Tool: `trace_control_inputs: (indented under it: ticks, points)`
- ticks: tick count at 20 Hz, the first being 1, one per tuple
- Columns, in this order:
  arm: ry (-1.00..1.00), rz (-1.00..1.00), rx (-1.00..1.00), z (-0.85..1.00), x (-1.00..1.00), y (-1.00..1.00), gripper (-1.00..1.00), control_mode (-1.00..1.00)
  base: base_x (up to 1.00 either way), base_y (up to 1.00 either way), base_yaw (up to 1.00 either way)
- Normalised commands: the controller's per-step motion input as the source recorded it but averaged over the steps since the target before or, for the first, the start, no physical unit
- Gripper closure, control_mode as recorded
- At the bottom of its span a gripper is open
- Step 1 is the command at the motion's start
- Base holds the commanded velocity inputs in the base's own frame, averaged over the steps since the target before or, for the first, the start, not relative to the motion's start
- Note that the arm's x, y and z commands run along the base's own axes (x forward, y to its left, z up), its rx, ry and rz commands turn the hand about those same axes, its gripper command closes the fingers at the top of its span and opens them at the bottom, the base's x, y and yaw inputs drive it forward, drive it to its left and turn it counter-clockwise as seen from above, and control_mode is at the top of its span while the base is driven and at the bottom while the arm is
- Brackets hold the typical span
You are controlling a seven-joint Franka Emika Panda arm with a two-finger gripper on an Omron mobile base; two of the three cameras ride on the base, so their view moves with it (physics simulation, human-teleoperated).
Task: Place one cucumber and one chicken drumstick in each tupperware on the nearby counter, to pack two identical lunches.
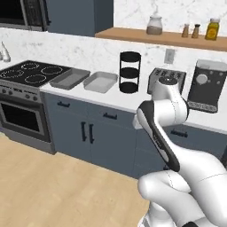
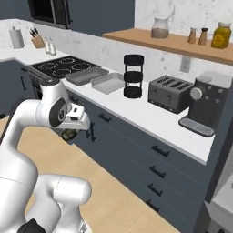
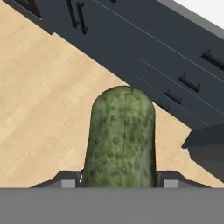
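A stubby dark green cucumber stands between my two finger tips, and my gripper is shut on it. In the right base view the hand hangs low over the wooden floor in front of the cabinets, the cucumber peeking out under it. Two shallow grey tupperware sit side by side on the counter next to the stove: a darker one and a lighter one. Both look bare inside. The chicken drumstick is out of view.
A black tiered stand, a toaster and a coffee machine line the counter to the right of the containers. The stove is at the left. Dark blue cabinet fronts run along the floor beside the hand.
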Motion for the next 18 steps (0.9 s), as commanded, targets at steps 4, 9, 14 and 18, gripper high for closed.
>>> trace_control_inputs:
  ticks: [4,9,14,18]
  points:
    - [0.00,0.00,0.00,0.00,0.00,0.00,1.00,1.00,1.00,0.78,0.02]
    - [0.00,0.00,0.00,0.00,0.00,0.00,1.00,1.00,1.00,0.53,0.00]
    - [0.00,0.00,0.00,0.00,0.00,0.00,1.00,1.00,1.00,0.40,-0.01]
    - [0.00,0.00,0.00,0.00,0.00,0.00,1.00,1.00,0.88,0.19,-0.07]
